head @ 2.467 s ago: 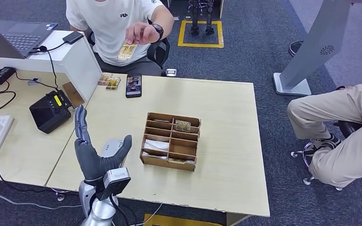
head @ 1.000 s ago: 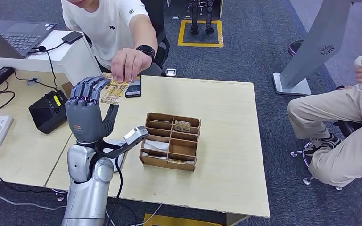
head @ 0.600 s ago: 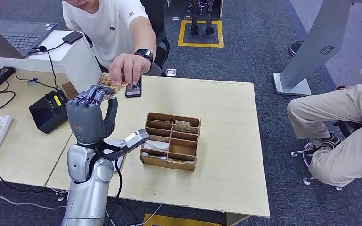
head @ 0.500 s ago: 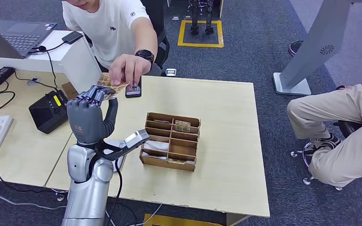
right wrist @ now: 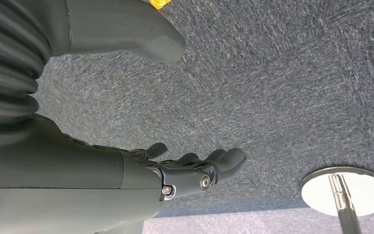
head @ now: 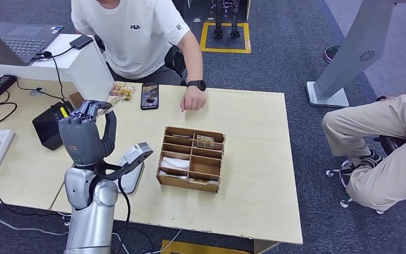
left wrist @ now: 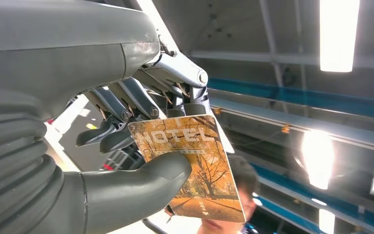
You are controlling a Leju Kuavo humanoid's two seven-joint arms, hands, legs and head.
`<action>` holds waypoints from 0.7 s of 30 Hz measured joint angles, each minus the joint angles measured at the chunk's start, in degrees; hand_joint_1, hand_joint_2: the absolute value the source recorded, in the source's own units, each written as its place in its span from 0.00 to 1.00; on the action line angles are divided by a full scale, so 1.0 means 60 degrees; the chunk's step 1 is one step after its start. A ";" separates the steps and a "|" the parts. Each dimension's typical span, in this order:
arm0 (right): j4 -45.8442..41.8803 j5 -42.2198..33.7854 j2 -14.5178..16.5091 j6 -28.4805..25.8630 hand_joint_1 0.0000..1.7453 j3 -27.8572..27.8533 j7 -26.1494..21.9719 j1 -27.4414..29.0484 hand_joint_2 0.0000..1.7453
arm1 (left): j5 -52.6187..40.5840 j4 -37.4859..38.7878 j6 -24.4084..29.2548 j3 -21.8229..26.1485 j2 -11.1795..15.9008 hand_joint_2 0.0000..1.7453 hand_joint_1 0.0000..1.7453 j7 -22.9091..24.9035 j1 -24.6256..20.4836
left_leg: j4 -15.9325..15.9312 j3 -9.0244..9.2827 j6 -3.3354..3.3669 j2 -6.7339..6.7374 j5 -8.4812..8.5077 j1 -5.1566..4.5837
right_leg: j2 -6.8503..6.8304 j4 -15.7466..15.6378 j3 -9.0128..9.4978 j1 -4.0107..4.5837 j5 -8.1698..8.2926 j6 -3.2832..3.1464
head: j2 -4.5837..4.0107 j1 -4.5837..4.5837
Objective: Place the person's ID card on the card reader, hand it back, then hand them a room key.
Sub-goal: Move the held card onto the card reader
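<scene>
Above the near-left part of the surface (head: 254,174), your left hand (head: 87,138) now grips the ID card (left wrist: 190,165), thumb pressing it vs the fingers (left wrist: 121,122). Changed since a sec ago: the person's hand (head: 192,100) has let go of the card and pulled back, resting flat on the far edge, and your arm has drawn the card left, toward the black card reader (head: 53,125). So handover's done imo; next step is laying it on the reader, which sits just left of the hand.

Right hand (right wrist: 195,170) hangs over the carpet w/ fingers apart, holding nothing.

Readable text: "HOTEL" across the card's top in the left wrist view, over an autumn-tree pic; smaller line beneath is too fine to read. Person's white tee shows a "FILA" logo. Wooden divided box (head: 191,158) holds more cards, no legible print.
</scene>
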 joint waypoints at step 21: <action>-0.0216 -0.0648 0.0011 0.0000 0.00 0.0004 0.0202 0.0061 1.00 | -0.0440 -0.0132 0.0001 0.1381 0.0129 1.00 1.00 0.0363 0.1428 | -0.0001 -0.0017 -0.0001 -0.0021 -0.0006 0.0000 | -0.0017 -0.0002 -0.0006 0.0000 -0.0005 0.0005 | 0.0000 -0.0001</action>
